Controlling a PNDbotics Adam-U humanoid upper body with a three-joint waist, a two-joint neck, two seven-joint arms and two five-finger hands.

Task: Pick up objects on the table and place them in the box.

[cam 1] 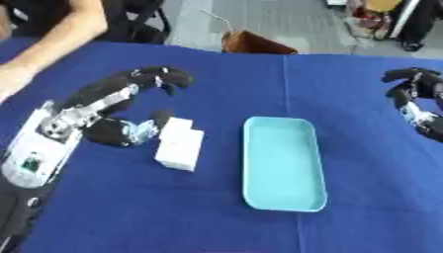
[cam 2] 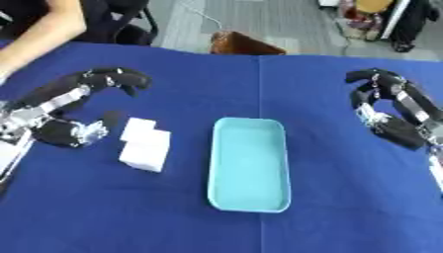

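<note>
The white box (cam 1: pixel 180 145) is flanked at nine o'clock by the left hand (cam 1: pixel 110 116), fingers (cam 1: pixel 164 76) curved wide, holding nothing, while open blue table (cam 1: pixel 138 212) surrounds the turquoise tray (cam 1: pixel 284 165) and the right hand (cam 2: pixel 394 111) is held half-curled at three o'clock.

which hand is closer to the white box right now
Left. The left hand sits right beside the white box, its thumb above and left of the box. The right hand hangs far off, beyond the teal tray.
</note>
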